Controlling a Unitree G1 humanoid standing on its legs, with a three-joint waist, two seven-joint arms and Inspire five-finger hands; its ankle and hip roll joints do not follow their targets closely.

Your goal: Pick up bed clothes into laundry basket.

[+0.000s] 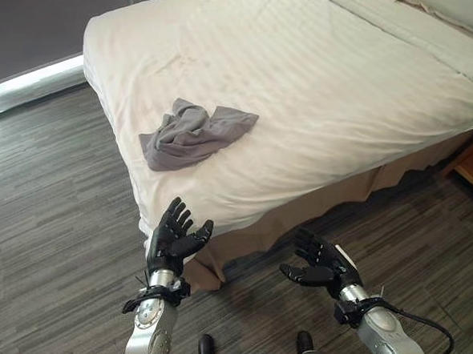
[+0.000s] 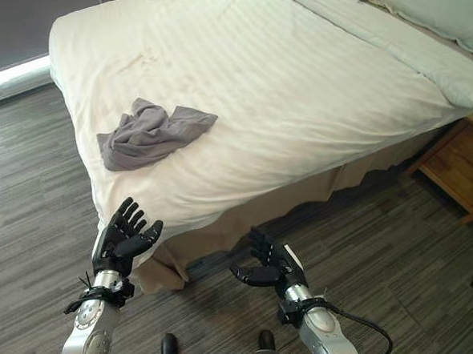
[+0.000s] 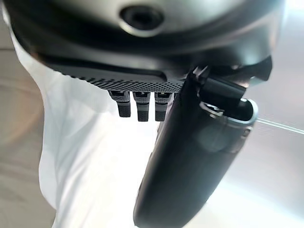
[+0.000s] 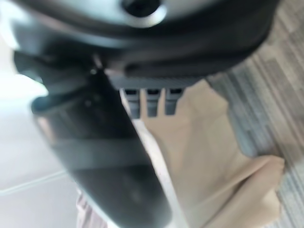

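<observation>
A crumpled grey cloth (image 1: 194, 133) lies on the white bed (image 1: 311, 84) near its front left corner. My left hand (image 1: 173, 236) is raised in front of that corner, below the cloth and apart from it, with fingers straight and nothing in it. My right hand (image 1: 318, 264) hovers lower over the floor beside the tan bed skirt (image 1: 319, 208), fingers relaxed and empty. The left wrist view shows the left hand (image 3: 190, 156) against the white sheet; the right wrist view shows the right hand (image 4: 109, 147) against the tan skirt.
Grey wood-plank floor (image 1: 55, 236) surrounds the bed on the left and front. A wooden nightstand (image 2: 461, 167) stands at the right beside the bed. Pillows (image 2: 435, 4) lie at the far right of the mattress.
</observation>
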